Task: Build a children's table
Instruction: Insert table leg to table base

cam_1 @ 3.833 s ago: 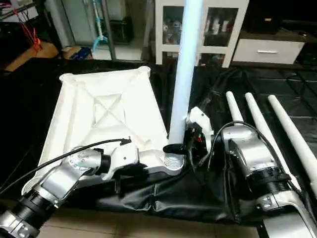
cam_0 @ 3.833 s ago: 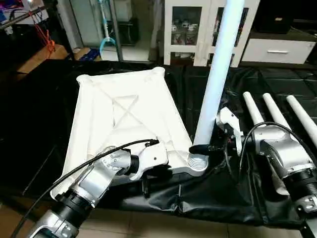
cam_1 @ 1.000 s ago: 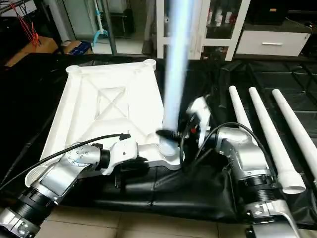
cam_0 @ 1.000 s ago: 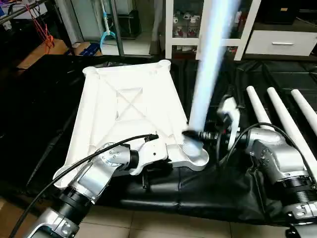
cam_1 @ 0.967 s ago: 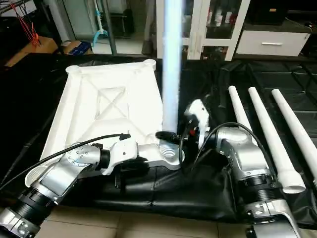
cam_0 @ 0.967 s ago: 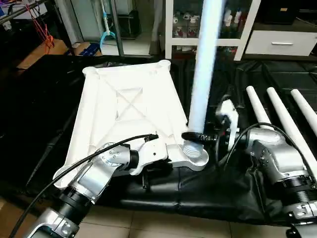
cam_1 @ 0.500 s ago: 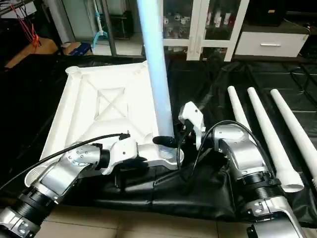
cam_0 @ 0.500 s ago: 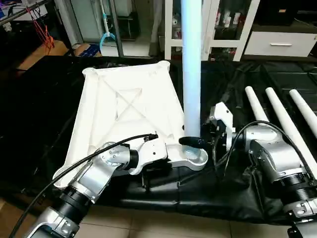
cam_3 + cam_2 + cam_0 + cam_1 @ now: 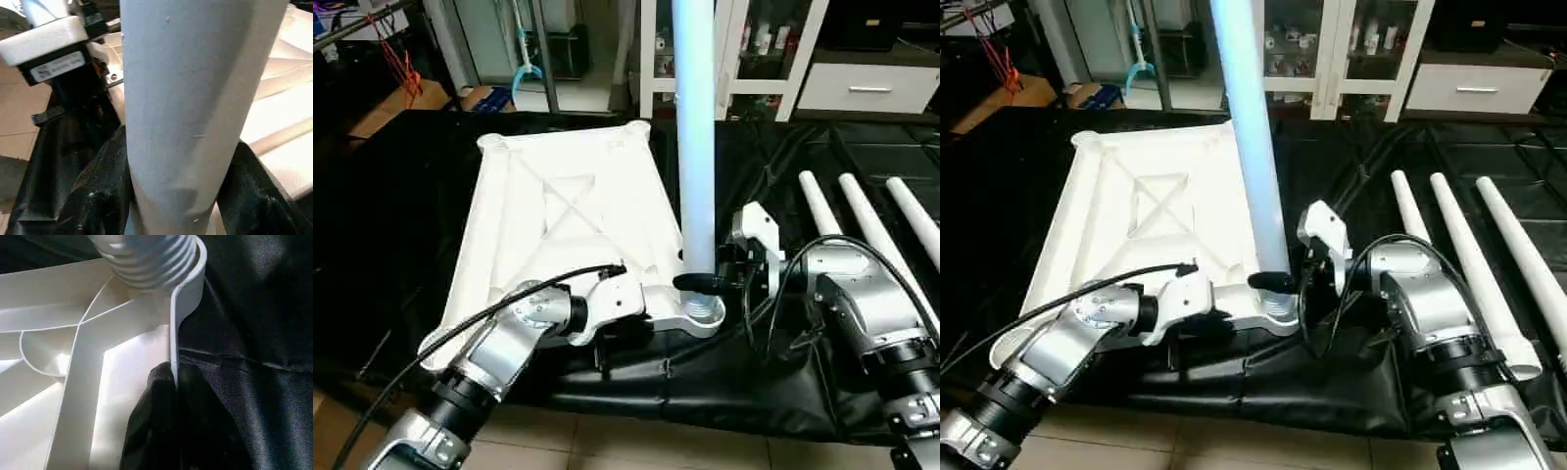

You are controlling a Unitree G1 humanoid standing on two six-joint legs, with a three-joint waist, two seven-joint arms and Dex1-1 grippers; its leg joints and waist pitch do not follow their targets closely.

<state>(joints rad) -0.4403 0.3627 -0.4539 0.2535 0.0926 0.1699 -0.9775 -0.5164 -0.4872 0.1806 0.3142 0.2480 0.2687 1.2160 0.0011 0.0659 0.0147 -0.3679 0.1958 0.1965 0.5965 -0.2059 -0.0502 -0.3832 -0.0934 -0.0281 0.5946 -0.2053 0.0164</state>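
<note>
Tabletop: underside up on the black-covered counter.
Leg: upright, threaded end seated in the near corner socket.
Left gripper: fingers pinched on the tabletop's near rim.
Right gripper: fingers clamped around the leg's base.
Spare legs: three, lying right.

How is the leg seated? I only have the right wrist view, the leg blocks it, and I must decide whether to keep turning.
Observer: The leg stands upright in the near right corner socket of the tabletop; its thread ribs show above the rim in the left wrist view.
Operator: Is the tabletop held?
Observer: Yes, the left gripper is shut on its edge wall beside that socket.
Operator: Where does my gripper sit?
Observer: The right gripper clasps the leg just above the socket.
Operator: Spare legs?
Observer: Three legs lie on the black sheet to the right.
</note>
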